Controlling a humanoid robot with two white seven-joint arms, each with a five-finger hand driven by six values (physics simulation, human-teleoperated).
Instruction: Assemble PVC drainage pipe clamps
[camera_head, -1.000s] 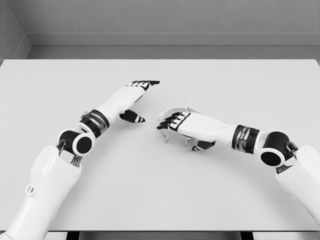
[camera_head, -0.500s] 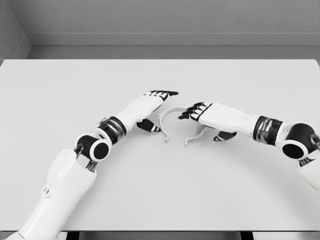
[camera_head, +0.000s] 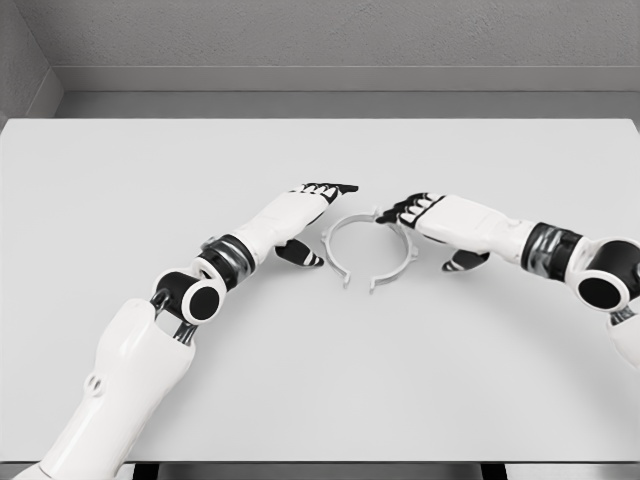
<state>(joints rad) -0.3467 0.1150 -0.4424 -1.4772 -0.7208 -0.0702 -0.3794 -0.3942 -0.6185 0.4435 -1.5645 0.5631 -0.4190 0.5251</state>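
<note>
Since half a second earlier, the right robot hand (camera_head: 425, 212) had been drawn back toward the right, and the pipe clamp (camera_head: 370, 249) was left fully uncovered on the counter (camera_head: 320, 380); the ring, previously seen as a partly hidden arc, was now shown as an almost closed loop with a gap facing the robot. The left robot hand (camera_head: 300, 215) was found nearly where it had been, shifted only slightly.

The pipe clamp was lain flat between the two hands. It was placed just beside the left robot hand's thumb, on that hand's inner side, and just below the fingertips of the right robot hand, which were held at the ring's far right rim. Whether those fingertips were actually touching the rim could not be told from this view.

The left arm was extended diagonally from the lower left, its robot hand held flat with the fingers straight and close together and the thumb spread downward; nothing was grasped. The right arm was stretched in from the right edge, its robot hand lowered palm-down with the fingers loosely bent and the thumb tucked beneath; nothing was enclosed by it.
</note>
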